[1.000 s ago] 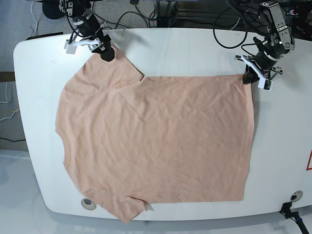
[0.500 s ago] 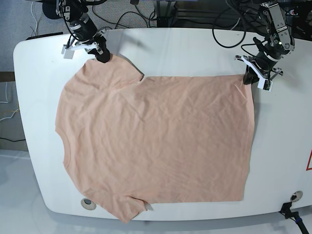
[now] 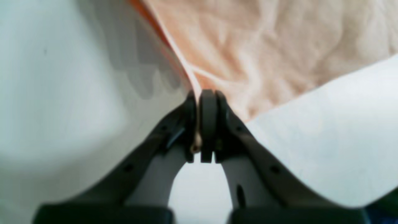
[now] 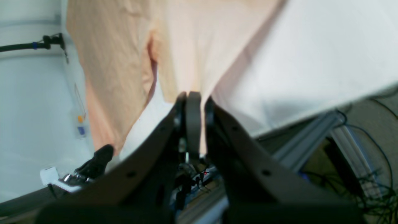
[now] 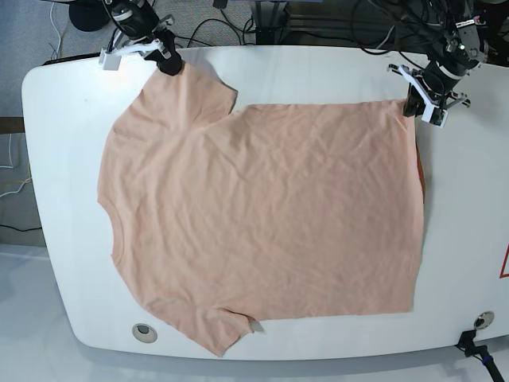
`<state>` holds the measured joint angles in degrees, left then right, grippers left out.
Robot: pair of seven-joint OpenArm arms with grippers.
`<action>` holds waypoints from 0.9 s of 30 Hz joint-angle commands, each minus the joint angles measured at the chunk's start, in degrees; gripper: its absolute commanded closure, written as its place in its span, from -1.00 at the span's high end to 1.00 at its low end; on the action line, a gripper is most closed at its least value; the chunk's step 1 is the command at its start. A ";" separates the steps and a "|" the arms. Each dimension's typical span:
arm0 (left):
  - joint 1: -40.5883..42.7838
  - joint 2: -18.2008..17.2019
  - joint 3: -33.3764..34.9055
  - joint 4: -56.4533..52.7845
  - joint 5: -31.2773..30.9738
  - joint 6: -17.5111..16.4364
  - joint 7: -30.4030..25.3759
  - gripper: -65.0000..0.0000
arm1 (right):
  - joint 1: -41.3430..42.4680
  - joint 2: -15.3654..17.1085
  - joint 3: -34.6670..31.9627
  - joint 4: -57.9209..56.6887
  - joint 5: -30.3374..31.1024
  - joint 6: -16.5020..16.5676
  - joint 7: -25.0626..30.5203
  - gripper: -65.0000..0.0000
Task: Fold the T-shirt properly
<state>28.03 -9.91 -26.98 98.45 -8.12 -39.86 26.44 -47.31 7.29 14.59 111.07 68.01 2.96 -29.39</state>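
I have both hands clamped on the T-shirt [image 5: 262, 223] at the bench's [image 5: 318, 72] far edge: right hand [image 5: 168, 65] on the sleeve, left hand [image 5: 413, 106] on the hem corner; the cloth lies toward the near edge, long axis between them.

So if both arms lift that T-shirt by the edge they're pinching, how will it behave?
The T-shirt will probably drape limply, since it lies wrinkled and flat. It looks light: the fabric tents up at the right end effector. It could slip, as the left end effector pinches only the hem.

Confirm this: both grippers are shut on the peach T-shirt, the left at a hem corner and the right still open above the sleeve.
Wrong on the right gripper: the right wrist view shows its jaws closed on the T-shirt at the sleeve. The left gripper is shut on a hem corner, as stated.
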 commanded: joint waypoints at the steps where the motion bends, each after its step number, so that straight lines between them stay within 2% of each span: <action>1: 1.11 -0.59 -0.31 3.22 -0.80 -0.14 -0.90 -1.00 | -1.79 0.23 0.14 1.77 1.13 0.77 0.33 -1.00; 7: 2.34 -0.33 -0.31 6.73 -0.80 -0.14 -0.90 -1.00 | -3.37 0.40 0.05 4.32 1.22 0.77 0.24 -1.00; 14: -6.36 -0.15 -0.23 6.91 -0.72 -0.14 -0.63 -1.00 | 4.98 1.37 0.49 4.14 1.22 0.86 -3.89 -1.00; 18: -11.64 0.99 -0.23 5.94 -0.45 -0.14 -0.55 -1.00 | 9.81 1.90 0.40 3.88 1.13 0.86 -4.15 -1.00; 27: -15.68 0.99 0.13 -0.21 -0.45 -0.14 -0.55 -1.00 | 17.46 4.18 0.40 0.27 1.05 1.21 -4.15 -1.00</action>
<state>13.02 -8.29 -26.76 98.30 -7.73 -39.97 27.18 -30.11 11.11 14.81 111.02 67.96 3.18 -34.41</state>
